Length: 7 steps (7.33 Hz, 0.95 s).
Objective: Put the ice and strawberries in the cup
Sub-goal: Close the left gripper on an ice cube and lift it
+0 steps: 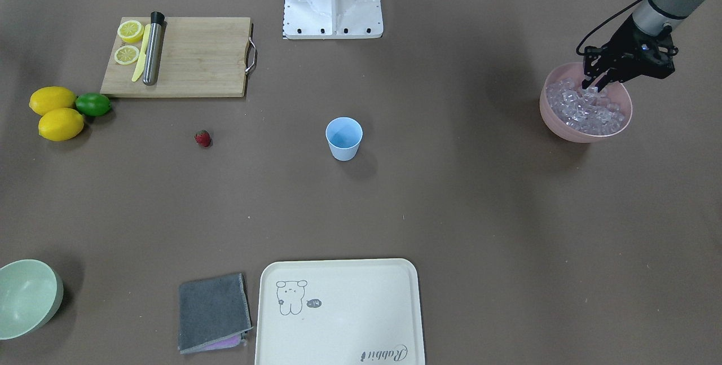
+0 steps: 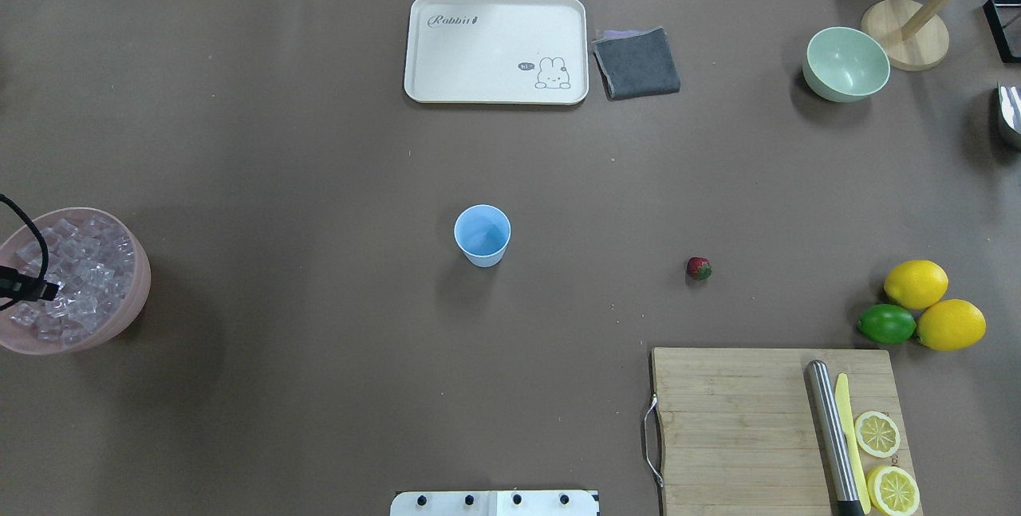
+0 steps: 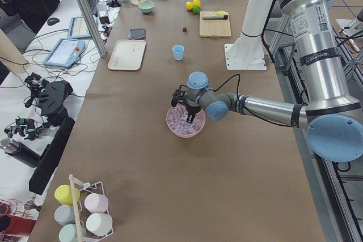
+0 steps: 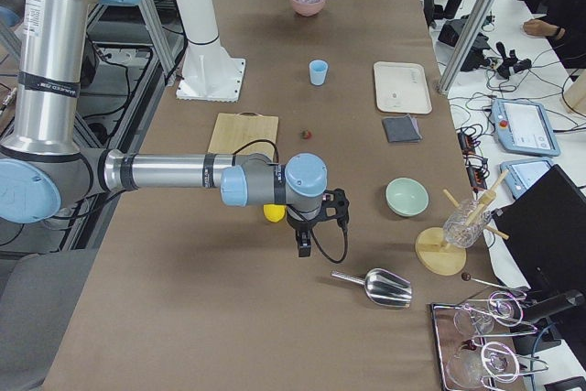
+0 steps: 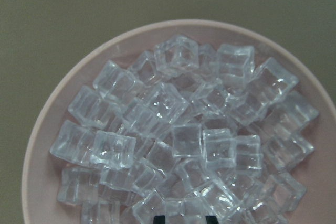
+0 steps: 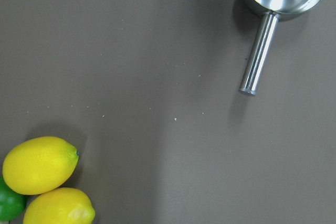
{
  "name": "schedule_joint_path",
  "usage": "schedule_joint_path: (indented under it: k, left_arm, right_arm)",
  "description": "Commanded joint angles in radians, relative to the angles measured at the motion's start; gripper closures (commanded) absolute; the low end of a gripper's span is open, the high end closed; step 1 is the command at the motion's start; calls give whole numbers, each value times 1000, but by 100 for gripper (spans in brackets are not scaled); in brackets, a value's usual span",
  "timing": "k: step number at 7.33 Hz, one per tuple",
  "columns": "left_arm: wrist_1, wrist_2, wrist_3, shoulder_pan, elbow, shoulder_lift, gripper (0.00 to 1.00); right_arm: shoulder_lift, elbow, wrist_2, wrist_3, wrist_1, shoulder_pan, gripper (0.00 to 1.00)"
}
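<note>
The light blue cup [image 1: 344, 138] stands upright mid-table, also in the overhead view [image 2: 482, 235]. The red strawberry [image 1: 203, 138] lies on the table apart from it, on the robot's right [image 2: 699, 268]. The ice [image 5: 184, 140] fills a pink bowl [image 1: 564, 128] at the far left [image 2: 128, 317]. My left gripper [image 1: 595, 84] is down in the bowl. Its fingertips [image 5: 158, 219] stand about one cube apart with an ice cube between them. My right gripper [image 4: 304, 243] hovers over the table past the lemons. It is open.
A cutting board [image 2: 742, 420] holds lemon halves, a yellow knife and a steel muddler. Two lemons [image 2: 916, 283] and a lime [image 2: 886, 324] lie beside it. A cream tray [image 2: 447, 61], grey cloth [image 2: 636, 63] and green bowl [image 2: 845, 65] sit far. A metal scoop [image 6: 262, 51] lies under the right wrist.
</note>
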Motion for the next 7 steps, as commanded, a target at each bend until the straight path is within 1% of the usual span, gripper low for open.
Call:
schedule_joint_path:
  k: [1,2,3,4,5,7]
  left_arm:
    - [52,-85,4,-78,-83,-10,100]
    - [186,-81,-16,-78,-165,-39,100]
    - [318,-78,-73,-69,-212,-135,100]
    - [423,-74,-157,-23,-221,-259,100]
    - [536,-36,-270,49,-220,-392,100]
    - [850,76,-424,187,-188,-733,100]
  right_arm:
    - [3,2,0,0,1,0,0]
    - [9,3,0,0,1,0,0]
    - [11,2,-2,0,36,0,0]
    - [2,0,-2,8,100,0,0]
    - [1,0,-2,3,112,-2,0]
    - [9,2,-5,0,113,-32,0]
